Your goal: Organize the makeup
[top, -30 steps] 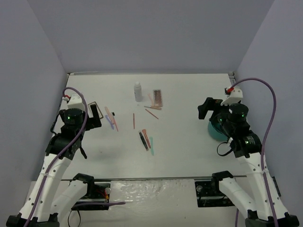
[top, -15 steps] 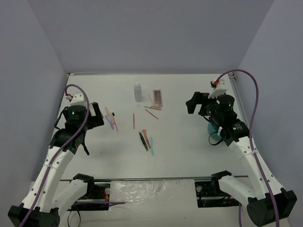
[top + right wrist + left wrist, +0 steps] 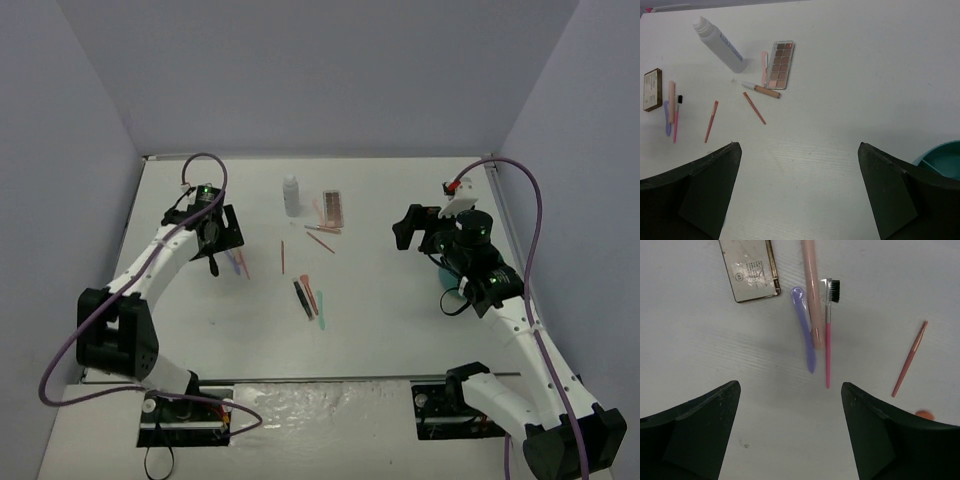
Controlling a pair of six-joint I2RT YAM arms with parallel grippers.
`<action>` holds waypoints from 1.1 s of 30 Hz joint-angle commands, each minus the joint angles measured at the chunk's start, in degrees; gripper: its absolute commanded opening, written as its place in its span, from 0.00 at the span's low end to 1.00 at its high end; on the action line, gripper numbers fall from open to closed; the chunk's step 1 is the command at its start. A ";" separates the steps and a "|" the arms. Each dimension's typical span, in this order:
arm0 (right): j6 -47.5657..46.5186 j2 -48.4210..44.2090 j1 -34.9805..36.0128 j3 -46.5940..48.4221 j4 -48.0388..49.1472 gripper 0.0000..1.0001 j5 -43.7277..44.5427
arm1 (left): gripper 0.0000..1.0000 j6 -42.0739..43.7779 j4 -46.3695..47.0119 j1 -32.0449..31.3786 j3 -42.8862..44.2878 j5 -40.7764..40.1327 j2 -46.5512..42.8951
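Item: left gripper [image 3: 790, 387], jaws spread, empty, above purple stick [image 3: 804, 330], pale tube [image 3: 813, 290] and pink brush [image 3: 828, 347], crowded together near the desk's left edge. Risk: pinching two at once.

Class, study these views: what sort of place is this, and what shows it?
Probably a robot test booth: plain lavender wall panels enclose a white table, with a white left robot arm and right robot arm mounted at its near edge.

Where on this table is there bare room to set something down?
Bare: the near strip between the black, pink and teal sticks and the table front edge; also the stretch between the eyeshadow palette and the teal tub. Crowded: the centre, from the bottle to the purple and pink sticks on the left.
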 commanded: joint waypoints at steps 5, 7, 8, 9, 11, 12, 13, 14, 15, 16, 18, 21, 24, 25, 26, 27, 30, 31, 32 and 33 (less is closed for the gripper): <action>-1.08 -3.79 0.61 -1.62 4.01 1.00 0.56 | 0.49 -6.57 0.85 0.61 10.47 -0.45 12.46; -1.16 -3.84 0.67 -1.76 4.01 1.00 0.67 | 0.44 -6.82 0.48 0.81 12.11 -0.57 14.46; -1.25 -3.80 0.68 -1.70 4.01 1.00 0.67 | 0.42 -6.96 0.26 0.91 12.87 -0.68 15.35; -1.33 -3.68 0.72 -1.70 4.01 1.00 0.67 | 0.39 -7.20 0.09 1.03 13.56 -0.68 16.24; -1.44 -3.58 0.75 -1.70 4.01 1.00 0.72 | 0.35 -7.73 -0.04 1.27 14.46 -0.55 17.81; -1.48 -3.58 0.75 -1.70 4.01 1.00 0.76 | 0.33 -8.00 -0.04 1.39 14.74 -0.43 18.53; -1.55 -3.58 0.75 -1.70 4.01 1.00 0.76 | 0.31 -8.22 0.29 1.46 14.89 -0.08 19.18; -1.57 -3.58 0.75 -1.77 4.01 1.00 0.69 | 0.29 -8.35 0.53 1.52 14.93 0.02 19.61; -1.57 -3.58 0.75 -1.87 4.01 1.00 0.59 | 0.27 -8.45 0.73 1.56 14.93 0.02 19.95; -1.57 -3.58 0.75 -1.83 4.01 1.00 0.49 | 0.26 -8.46 0.84 1.62 15.03 -0.03 20.27; -1.66 -3.67 0.75 -1.87 4.01 1.00 0.32 | 0.24 -8.46 1.01 1.74 15.36 0.19 21.10; -1.66 -3.80 0.75 -2.00 4.01 1.00 0.49 | 0.21 -8.46 1.27 1.96 15.67 0.80 22.24; -1.75 -3.84 0.84 -2.05 4.01 1.00 0.67 | 0.17 -8.46 1.36 2.01 16.16 1.07 22.97; -1.79 -3.80 0.84 -2.05 4.01 1.00 0.67 | 0.16 -8.51 1.50 2.01 16.30 1.12 23.06; -1.84 -3.75 0.84 -2.05 4.01 1.00 0.67 | 0.16 -8.55 1.62 2.01 16.43 1.15 23.16; -1.83 -3.66 0.84 -2.05 4.01 1.00 0.67 | 0.15 -8.54 1.53 2.01 16.53 1.07 23.34; -1.83 -3.57 0.84 -2.13 4.01 1.00 0.67 | 0.14 -8.38 0.91 2.17 17.40 1.22 24.23; -1.84 -3.58 0.91 -2.14 4.01 1.00 0.67 | 0.14 -8.37 0.84 2.19 17.55 1.25 24.62; -1.84 -3.63 0.93 -2.19 4.01 1.00 0.67 | 0.14 -8.47 0.84 2.19 17.57 1.30 24.82; -1.86 -3.72 0.93 -2.23 4.01 1.00 0.71 | 0.14 -8.58 0.87 2.20 17.55 1.37 24.94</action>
